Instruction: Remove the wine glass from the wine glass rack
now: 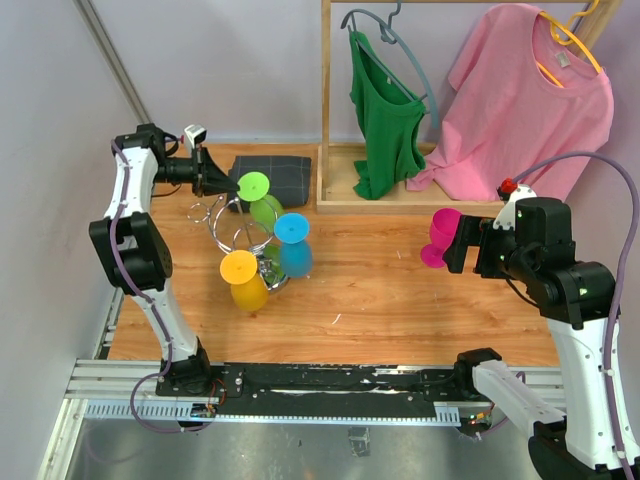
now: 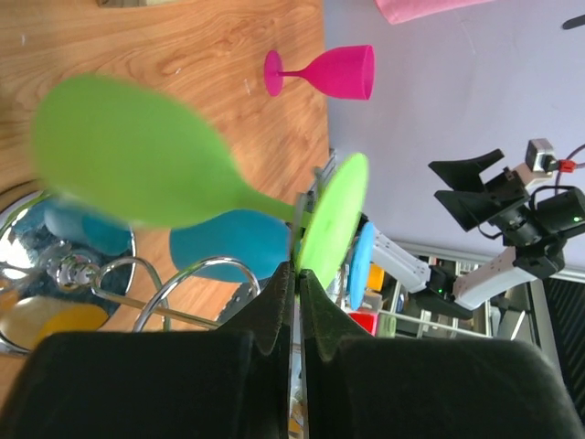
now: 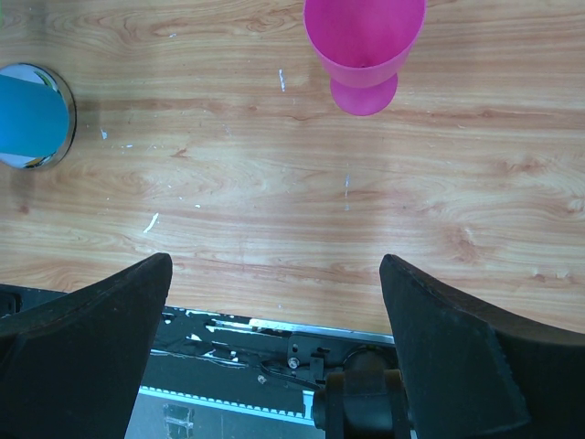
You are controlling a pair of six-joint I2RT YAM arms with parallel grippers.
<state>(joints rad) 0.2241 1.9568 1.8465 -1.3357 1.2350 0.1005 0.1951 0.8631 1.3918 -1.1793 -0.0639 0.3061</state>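
My left gripper [image 1: 222, 181] [image 2: 299, 267] is shut on the edge of the round foot of a green wine glass [image 1: 262, 200] [image 2: 128, 151]. The glass lies tilted over the silver wire rack [image 1: 232, 232] [image 2: 187, 279], its stem still in one of the loops in the left wrist view. A blue glass [image 1: 293, 245] [image 2: 228, 247] and a yellow glass [image 1: 243, 280] hang on the rack. A pink glass [image 1: 438, 238] [image 2: 338, 71] [image 3: 364, 46] stands on the table. My right gripper [image 1: 458, 243] [image 3: 274, 338] is open and empty just beside the pink glass.
A folded dark cloth [image 1: 275, 178] lies behind the rack. A tall wooden clothes rack [image 1: 326, 110] with a green top [image 1: 385, 120] and a pink shirt [image 1: 525, 100] stands at the back right. The rack's shiny round base [image 3: 66, 110] shows at the right wrist view's left edge.
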